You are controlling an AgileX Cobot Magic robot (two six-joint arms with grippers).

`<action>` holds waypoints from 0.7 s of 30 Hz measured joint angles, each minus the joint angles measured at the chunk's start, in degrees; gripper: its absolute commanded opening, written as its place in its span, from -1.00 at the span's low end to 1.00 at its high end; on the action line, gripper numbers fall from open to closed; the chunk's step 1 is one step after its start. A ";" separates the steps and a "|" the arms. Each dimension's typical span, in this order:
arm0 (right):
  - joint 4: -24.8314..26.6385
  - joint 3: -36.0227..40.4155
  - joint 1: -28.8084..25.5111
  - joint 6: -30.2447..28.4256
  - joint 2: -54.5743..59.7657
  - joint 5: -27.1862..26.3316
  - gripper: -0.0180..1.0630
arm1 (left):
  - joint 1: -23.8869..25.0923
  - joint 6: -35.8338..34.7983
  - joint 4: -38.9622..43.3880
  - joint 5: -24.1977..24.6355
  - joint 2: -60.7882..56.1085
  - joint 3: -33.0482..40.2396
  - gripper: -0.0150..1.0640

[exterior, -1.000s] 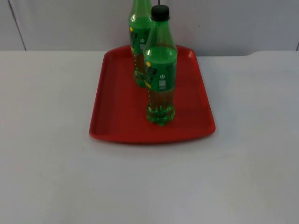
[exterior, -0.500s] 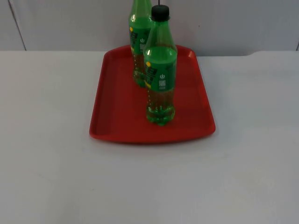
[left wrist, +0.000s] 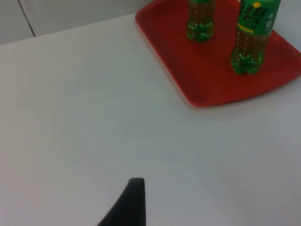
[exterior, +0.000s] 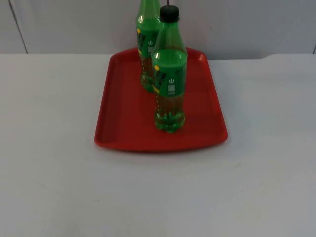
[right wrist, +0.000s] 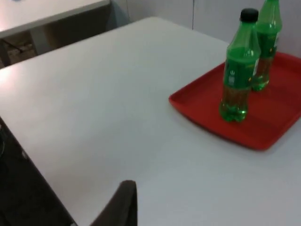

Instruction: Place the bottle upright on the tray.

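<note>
From the left gripper (left wrist: pixel 134 197) one black fingertip is seen above the bare white table (left wrist: pixel 94 117); whether this gripper is open or closed I cannot tell. Well ahead of it lies the red tray (left wrist: pixel 207 89). The right gripper (right wrist: pixel 124 202) also hangs over the table, and I cannot tell its state either; the tray (right wrist: pixel 263 127) is well ahead of it too. The left arm waits while the right arm moves, both clear of the tray.

On the tray the nearer green bottle (exterior: pixel 169 74) with a black cap stands upright, free of any gripper. Just behind it stands a second green bottle (exterior: pixel 146 44), also upright, near the tray's far edge by the grey wall (exterior: pixel 247 24).
</note>
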 measured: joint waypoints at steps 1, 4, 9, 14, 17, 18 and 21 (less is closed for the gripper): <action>-0.58 0.12 0.00 0.00 0.00 1.04 0.98 | 0.00 0.00 0.00 0.00 0.00 0.00 0.97; -1.90 0.37 0.09 0.00 0.00 3.74 0.98 | 0.00 0.00 0.00 0.00 0.00 0.00 0.97; -3.80 0.37 0.37 0.38 0.00 4.84 0.98 | 0.00 0.00 0.00 0.00 0.00 0.00 0.97; -4.82 1.85 0.37 1.57 0.00 4.73 0.98 | 0.00 0.00 0.00 0.00 0.00 0.00 0.97; -4.94 1.96 0.50 1.69 0.00 4.74 0.98 | 0.00 0.00 0.00 0.00 0.00 0.00 0.97; -4.94 2.11 0.50 1.69 0.00 4.62 0.98 | 0.00 0.00 0.00 0.00 0.00 0.00 0.97; -4.94 2.11 0.50 1.69 0.00 4.62 0.98 | 0.00 0.00 0.00 0.00 0.00 0.00 0.97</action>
